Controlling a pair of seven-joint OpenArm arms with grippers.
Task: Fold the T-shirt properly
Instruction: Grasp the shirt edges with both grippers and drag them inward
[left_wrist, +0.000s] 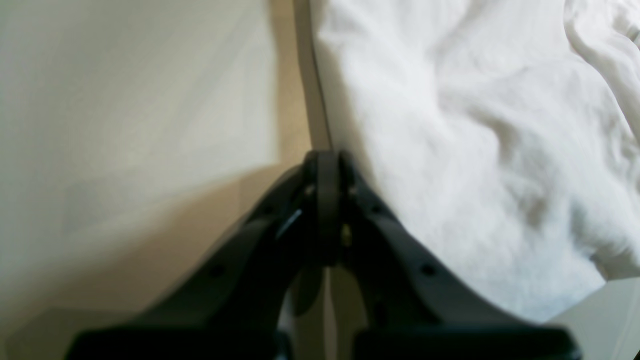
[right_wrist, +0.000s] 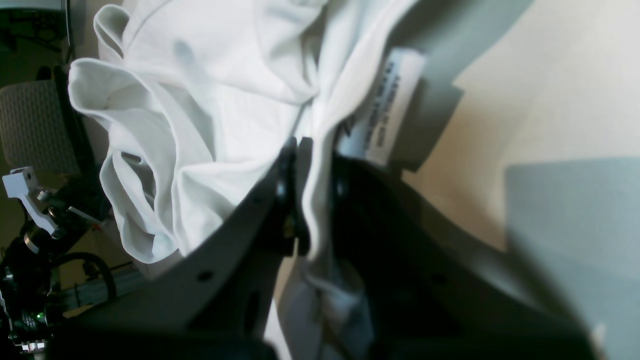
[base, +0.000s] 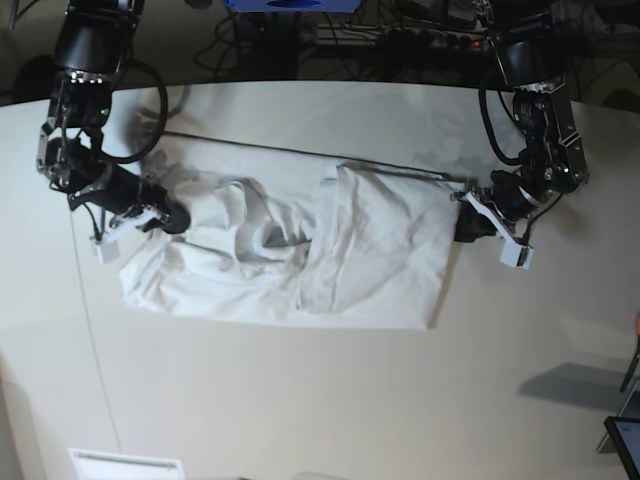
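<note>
T-shirt (base: 300, 265) between claws, right claw (right_wrist: 305, 150) pinching its edge, left claw (left_wrist: 327, 160) pinching it too

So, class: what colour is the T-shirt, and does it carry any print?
Plain white T-shirt, no print visible; clearest in the base view.

plain white T-shirt (base: 370, 250), black tools, cream table (base: 300, 400)

Two black jointed arms with looping black cables; each wrist carries a small white block (base: 518, 256).
</note>
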